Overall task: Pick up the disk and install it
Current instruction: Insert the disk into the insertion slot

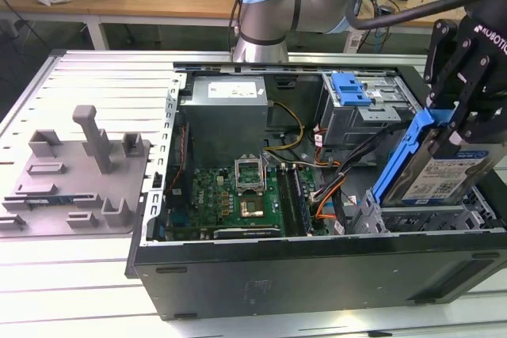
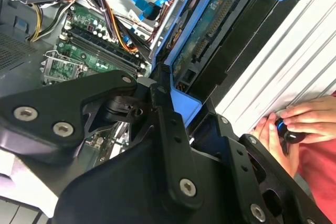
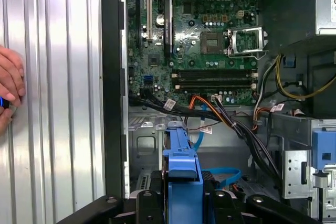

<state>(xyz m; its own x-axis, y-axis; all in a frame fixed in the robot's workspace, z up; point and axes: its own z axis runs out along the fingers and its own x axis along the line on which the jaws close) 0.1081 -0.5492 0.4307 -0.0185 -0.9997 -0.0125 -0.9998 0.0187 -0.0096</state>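
The disk (image 1: 442, 178), a silver drive with a white-and-blue label in a blue carrier bracket, hangs tilted over the drive bay (image 1: 420, 215) at the case's corner on the exterior view's right. My black gripper (image 1: 458, 126) is shut on its upper end. In the second wrist view the gripper (image 2: 176, 106) clamps the blue bracket, and the disk's (image 2: 210, 24) circuit-board underside stretches away from it. In the first wrist view the bracket's blue edge (image 3: 182, 163) juts out from between the fingers (image 3: 144, 203).
The open computer case (image 1: 317, 275) holds a green motherboard (image 1: 238, 191), a grey power supply (image 1: 230, 112), a blue latch piece (image 1: 350, 89) and orange and black cables (image 1: 333, 187). A grey fixture (image 1: 79, 172) lies on the exterior view's left. A person's hand (image 2: 299, 124) rests on the ribbed table beside the case.
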